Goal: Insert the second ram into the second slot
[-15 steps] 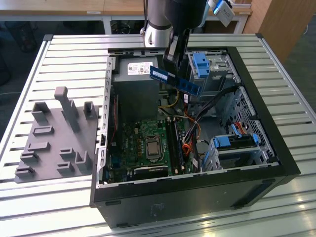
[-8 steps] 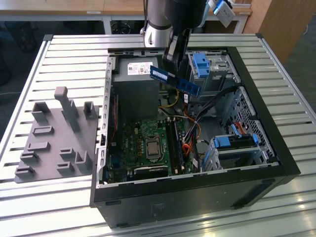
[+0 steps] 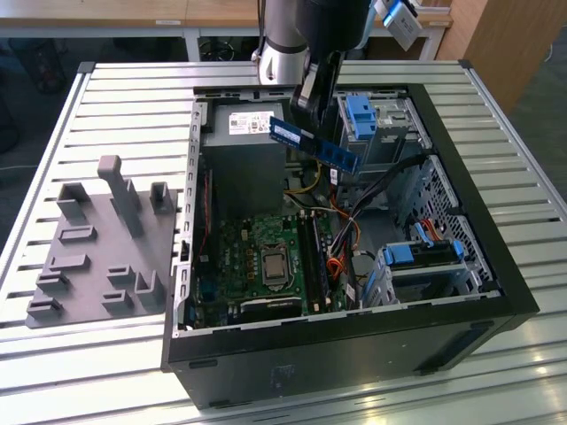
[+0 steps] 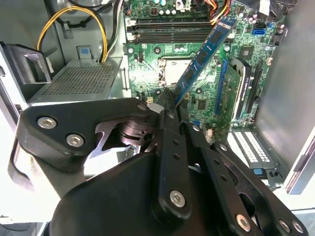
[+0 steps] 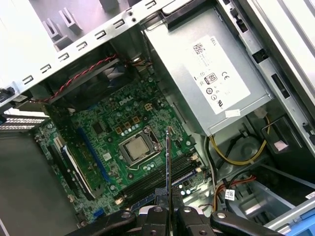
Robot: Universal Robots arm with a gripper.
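My gripper [image 3: 303, 119] hangs over the back half of the open computer case [image 3: 496, 292], shut near the middle of the second ram [image 3: 315, 147]. It is a long blue stick with dark chips and a white label, held tilted in the air above the power supply's edge. In the second wrist view the ram [image 4: 204, 51] slants out from my gripper [image 4: 170, 101] over the motherboard. In the first wrist view the ram [image 5: 168, 162] appears edge-on, rising from my gripper [image 5: 169, 212] above the dark memory slots [image 5: 157, 176]. These slots [image 3: 312, 257] lie beside the processor socket; I cannot tell which is the second slot.
A grey power supply [image 3: 244, 155] fills the case's back left. Light-blue drive-bay clips [image 3: 361, 115] [image 3: 423, 254] stand along the exterior view's right. Orange and black cables [image 3: 341, 261] run beside the slots. A grey fixture plate [image 3: 97, 248] lies outside the case.
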